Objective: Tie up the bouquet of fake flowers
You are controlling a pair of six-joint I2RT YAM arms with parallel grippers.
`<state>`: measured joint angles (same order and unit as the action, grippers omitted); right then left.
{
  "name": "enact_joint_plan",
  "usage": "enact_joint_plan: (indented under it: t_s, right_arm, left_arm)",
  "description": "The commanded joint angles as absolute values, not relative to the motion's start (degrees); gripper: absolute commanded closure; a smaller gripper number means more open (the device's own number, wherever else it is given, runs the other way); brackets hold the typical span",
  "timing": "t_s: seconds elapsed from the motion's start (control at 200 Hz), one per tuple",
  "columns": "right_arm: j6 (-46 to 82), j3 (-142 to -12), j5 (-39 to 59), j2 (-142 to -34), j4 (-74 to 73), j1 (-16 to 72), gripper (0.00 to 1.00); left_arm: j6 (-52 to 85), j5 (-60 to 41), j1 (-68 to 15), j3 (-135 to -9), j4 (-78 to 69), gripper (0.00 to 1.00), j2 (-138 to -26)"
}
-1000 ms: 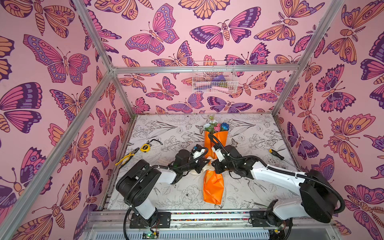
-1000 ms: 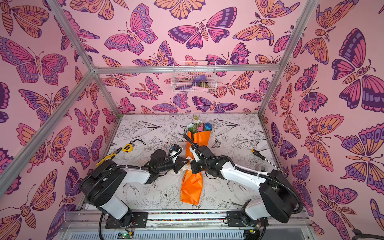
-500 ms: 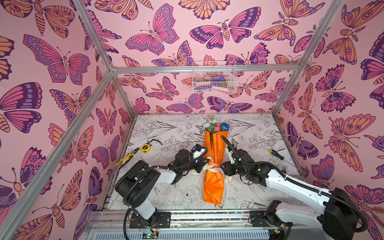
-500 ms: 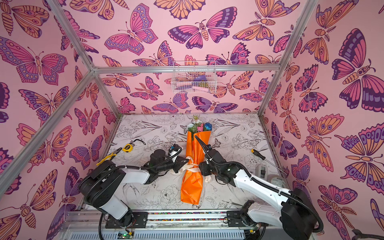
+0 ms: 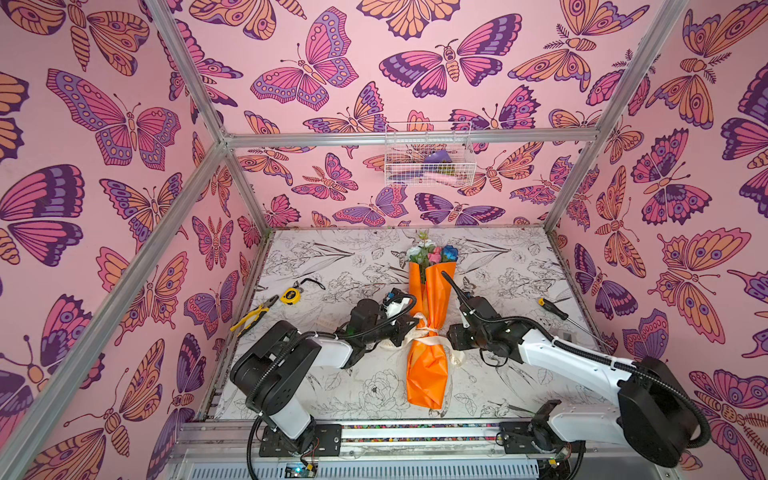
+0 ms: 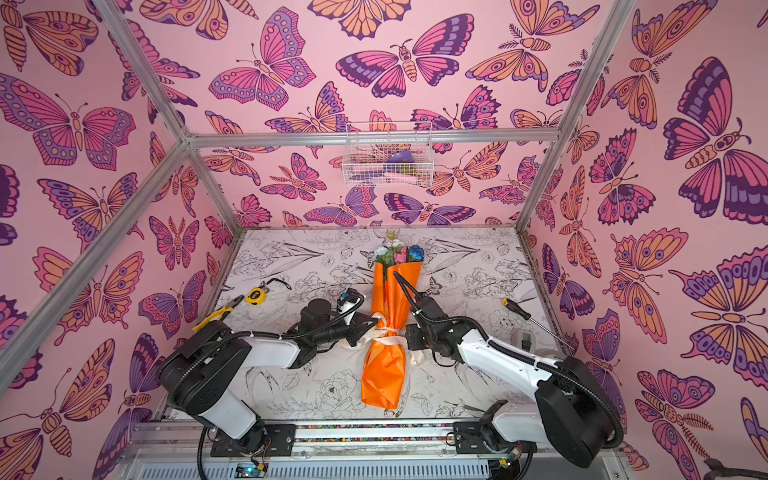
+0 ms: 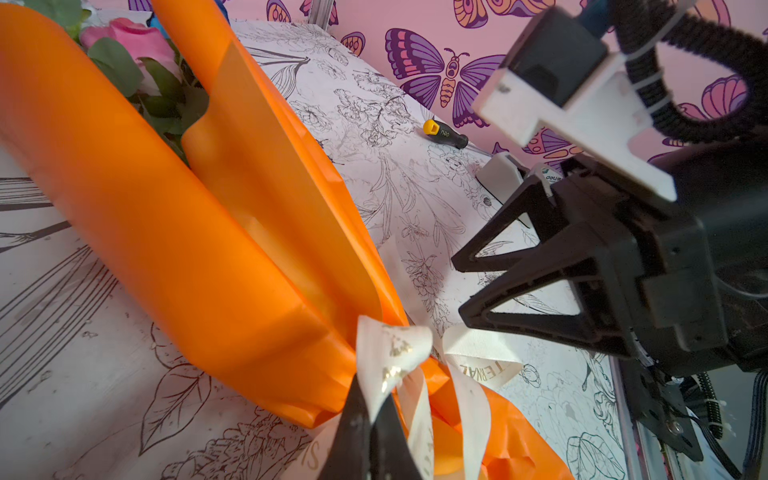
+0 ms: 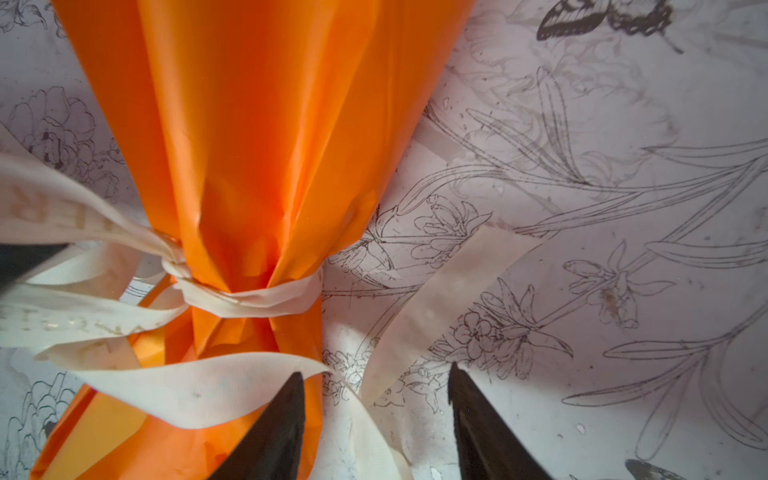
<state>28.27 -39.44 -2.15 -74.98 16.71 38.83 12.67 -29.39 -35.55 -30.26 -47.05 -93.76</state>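
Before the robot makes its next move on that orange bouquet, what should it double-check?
1. The ribbon circles the bouquet at its pinched waist: ok.
2. The left gripper is shut on a ribbon end: ok.
3. The right gripper is open and grips nothing: ok.
4. The loose ribbon tail lies close to the right gripper: ok.
5. The knot is pulled tight: cannot tell.
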Motion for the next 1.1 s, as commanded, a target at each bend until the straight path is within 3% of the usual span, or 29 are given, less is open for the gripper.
enact_joint_plan:
  t_s: [0.0,0.26,0.375,0.481,0.656,1.096]
  right_arm:
    - [27.37,-38.49,1.89,-77.39,14.94,38.42,0.45]
    - [25.89,-38.61,3.48,-80.92,13.2,37.78,0.5]
    - [25.25,-38.35,5.1,-80.95,12.1,37.7,0.58]
    - [24.89,-38.22,6.68,-80.34,11.0,37.66,0.7]
    - [23.91,-38.19,8.59,-78.13,10.2,37.67,1.0]
    - [21.34,-39.81,13.88,-69.1,9.27,37.66,1.0]
  left_arm:
    - [12.04,-29.12,-35.71,-29.79,-46.32,1.0,-92.33]
    - [11.85,-29.43,-35.65,-30.23,-45.62,1.0,-92.53]
    - [11.94,-29.51,-35.77,-30.41,-45.51,1.0,-92.67]
    - [11.87,-29.53,-35.77,-30.5,-45.45,1.0,-92.86]
    - [11.94,-29.87,-35.69,-30.53,-45.42,1.0,-92.88]
    - [11.02,-31.11,-35.95,-30.65,-45.01,1.0,-92.02]
